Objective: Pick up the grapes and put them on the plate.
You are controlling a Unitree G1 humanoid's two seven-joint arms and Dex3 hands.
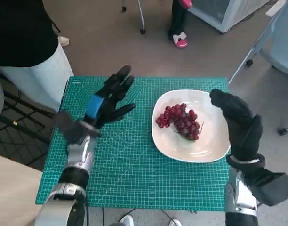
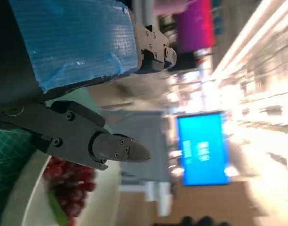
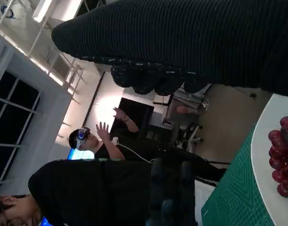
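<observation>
Head view: grapes [image 1: 179, 121] lying on plate [image 1: 191, 126], left of its centre, long axis running from plate's upper left toward its lower right. Task judged complete. Right hand [image 1: 238, 123] raised over plate's right rim, nearer to grapes, fingers apart, holding nothing. Left hand [image 1: 108, 101] raised left of plate over mat [image 1: 130, 160], well apart from grapes, fingers spread, released. Grapes lying left of right fingers. Left wrist view: fingers [image 2: 113, 147] clear of grapes [image 2: 68, 181], no contact.
</observation>
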